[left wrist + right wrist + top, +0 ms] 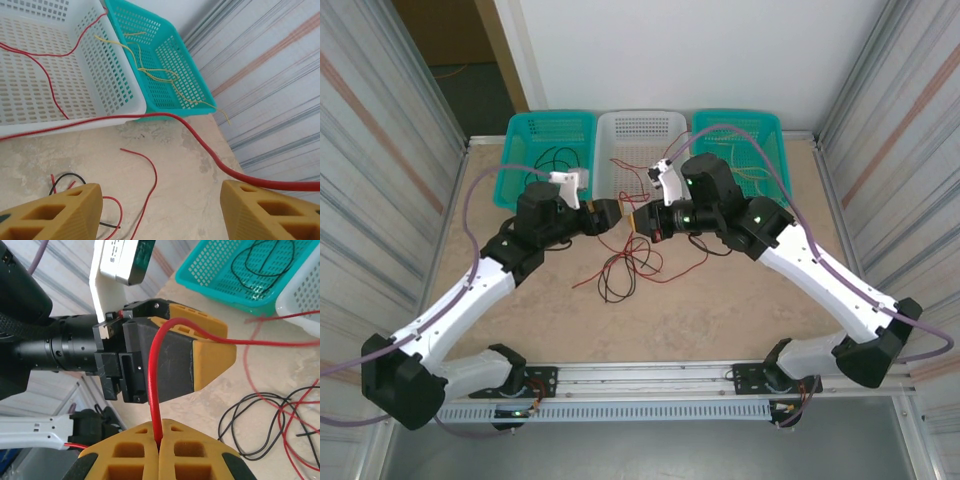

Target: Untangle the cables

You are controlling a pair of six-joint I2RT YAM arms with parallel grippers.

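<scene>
A loose tangle of red and black cables (625,268) lies on the table in front of both grippers. My right gripper (160,440) is shut on a red cable (152,370), which rises from its pinched fingertips and bends over the left gripper's finger (212,357). In the left wrist view that slack red cable (190,131) runs past the white basket and crosses just above the right finger (270,210). My left gripper (160,195) is open with table and loose cable ends seen between its fingers. From above, the left gripper (618,215) and right gripper (642,222) nearly meet tip to tip.
Three baskets line the far edge: a teal basket (525,150) with a black cable (265,265), a white basket (665,135) with a red strand (40,65), and a teal basket (775,140) with yellow cables (150,70). Corrugated walls close both sides.
</scene>
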